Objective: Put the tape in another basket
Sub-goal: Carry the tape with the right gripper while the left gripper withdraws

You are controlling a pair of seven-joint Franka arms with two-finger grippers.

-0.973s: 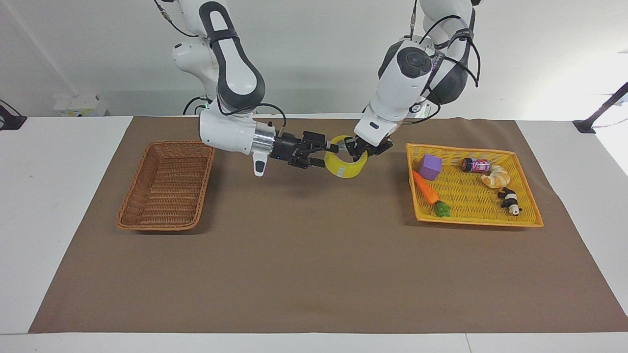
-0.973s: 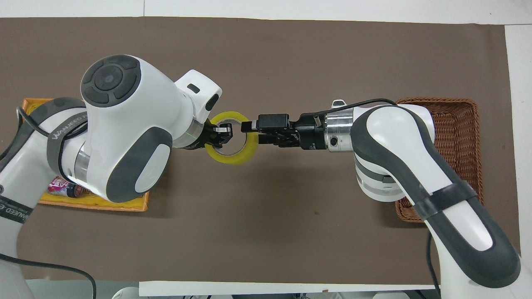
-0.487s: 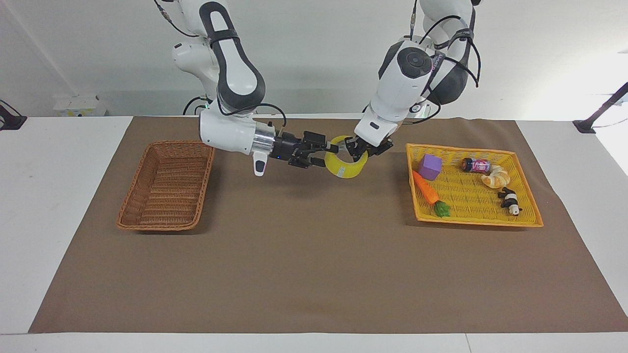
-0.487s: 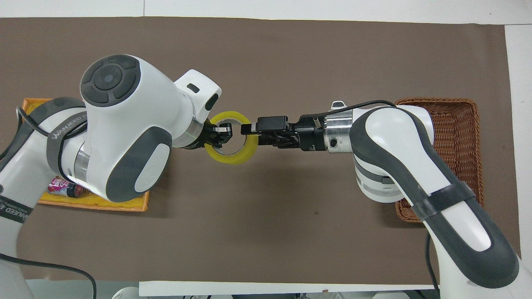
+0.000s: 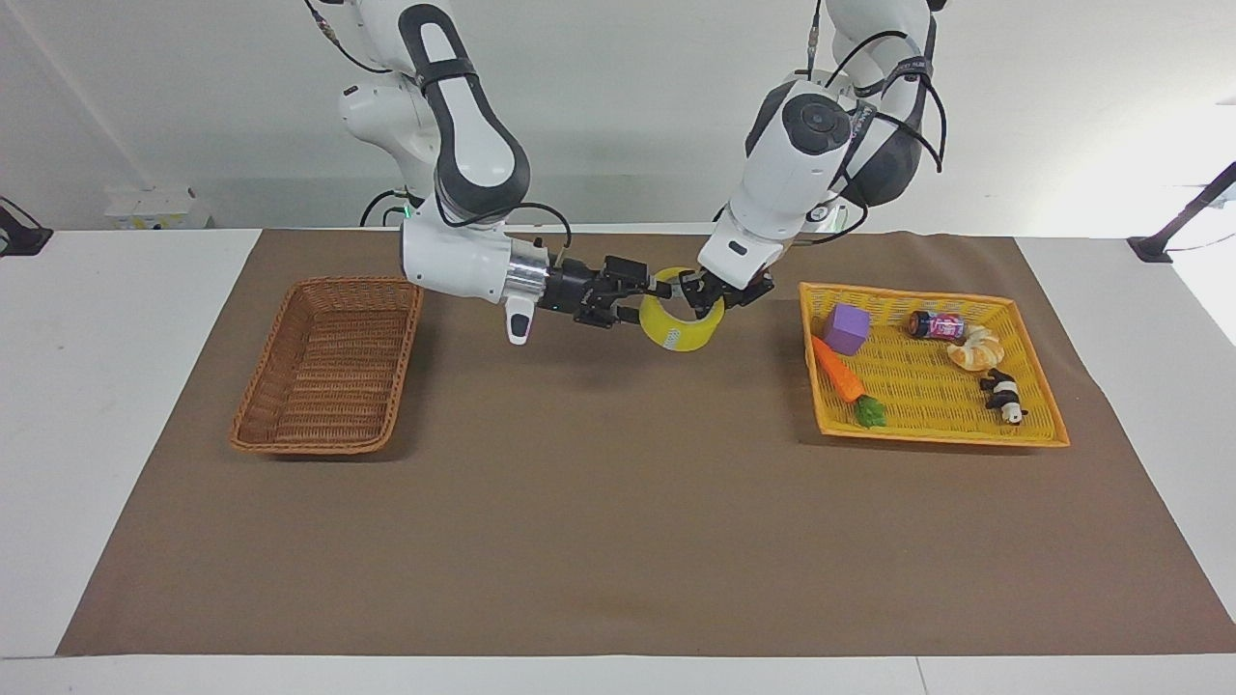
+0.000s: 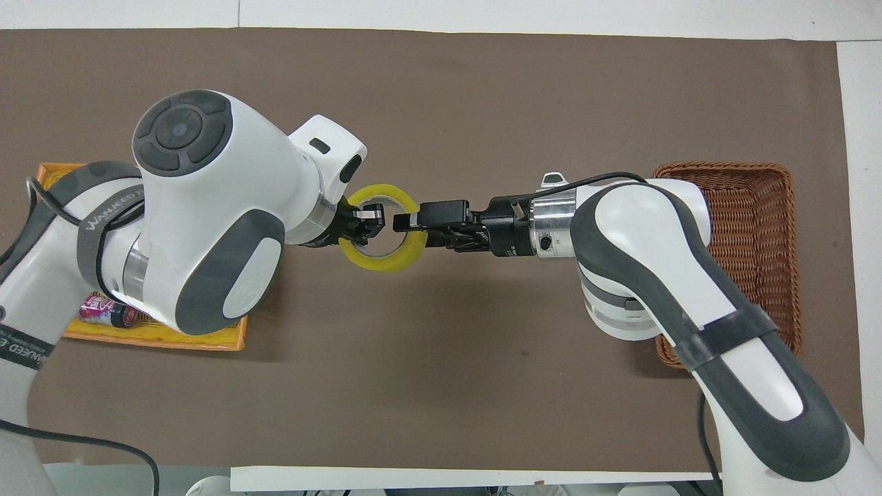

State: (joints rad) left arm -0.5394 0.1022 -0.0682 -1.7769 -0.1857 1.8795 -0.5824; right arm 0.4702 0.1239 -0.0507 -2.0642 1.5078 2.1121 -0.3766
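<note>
Two Franka arms, glossy white shells with dark grey inlay panels along the links. Round dark grey joint caps with segmented faces. Silver metal wrist ring before each black hand: left hand (image 6: 365,224), right hand (image 6: 413,222). Black cables loop along both arms, strapped on with dark bands; one band on the left arm reads "WANJEED". Black cable runs over the right arm's wrist ring. Small white tab sticks out beside that ring. Hand bodies black, boxy, with exposed linkages. Small green light at the right arm's base.
</note>
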